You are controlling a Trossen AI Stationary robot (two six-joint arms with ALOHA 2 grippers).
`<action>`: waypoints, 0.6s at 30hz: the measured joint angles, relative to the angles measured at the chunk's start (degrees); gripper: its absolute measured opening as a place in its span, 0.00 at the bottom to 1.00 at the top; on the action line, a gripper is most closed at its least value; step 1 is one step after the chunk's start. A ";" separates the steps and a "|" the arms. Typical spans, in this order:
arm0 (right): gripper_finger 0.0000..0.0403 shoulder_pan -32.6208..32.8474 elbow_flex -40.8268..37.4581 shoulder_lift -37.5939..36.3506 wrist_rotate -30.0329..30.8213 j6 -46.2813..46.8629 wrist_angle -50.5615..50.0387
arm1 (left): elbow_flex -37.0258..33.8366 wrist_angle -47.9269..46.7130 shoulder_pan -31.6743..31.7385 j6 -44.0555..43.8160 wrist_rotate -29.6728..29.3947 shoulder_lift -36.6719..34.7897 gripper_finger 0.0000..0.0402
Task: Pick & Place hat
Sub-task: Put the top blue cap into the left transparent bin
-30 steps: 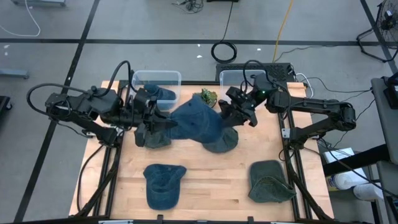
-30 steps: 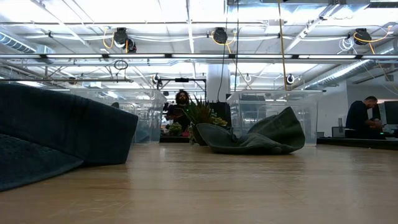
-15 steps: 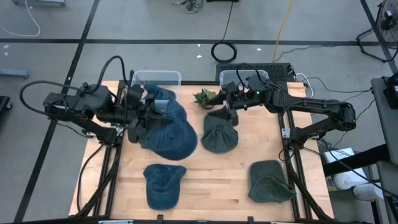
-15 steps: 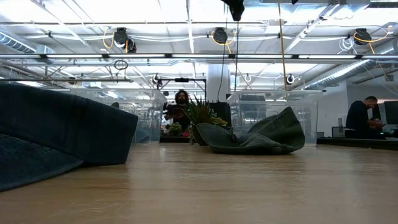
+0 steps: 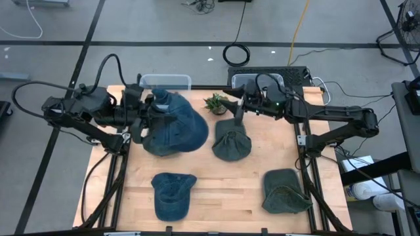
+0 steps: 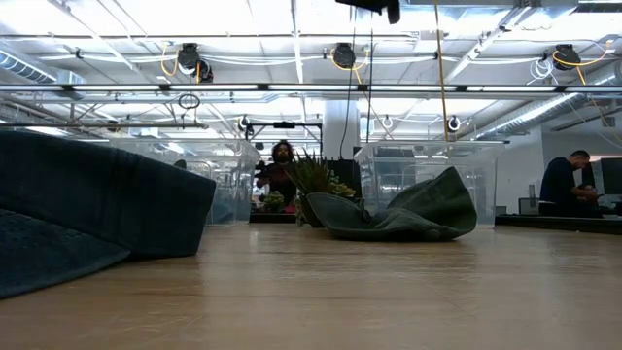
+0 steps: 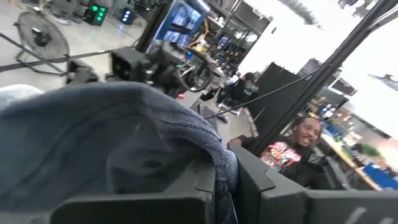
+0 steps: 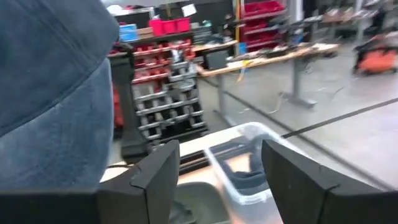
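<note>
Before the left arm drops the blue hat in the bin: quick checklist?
1. Left gripper shut on the blue hat: ok.
2. Hat over the left bin: not ok, mostly over the table.
3. Right gripper off the blue hat: ok, open, nothing between its fingers.
4. Room in the left bin: ok, the hat covers only part of it.
5. Green hat clear of the path: ok, it lies apart.
</note>
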 joint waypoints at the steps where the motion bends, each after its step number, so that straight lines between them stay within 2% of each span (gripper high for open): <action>1: 0.52 0.63 0.00 -0.20 1.81 -0.41 -0.23 | 0.00 -0.72 0.00 0.18 -0.32 -0.06 0.06; 11: 0.53 7.31 0.00 -1.11 18.68 -4.33 -2.65 | 0.00 -6.24 1.88 0.37 -4.58 -0.44 0.06; 14: 0.52 9.22 0.00 -1.11 21.57 -5.69 -2.71 | 0.00 -6.43 4.24 0.62 -2.16 -0.65 0.06; 18: 0.52 11.57 0.00 -1.11 25.55 -12.18 -2.66 | 0.00 -8.87 8.25 -0.91 0.90 -1.16 0.06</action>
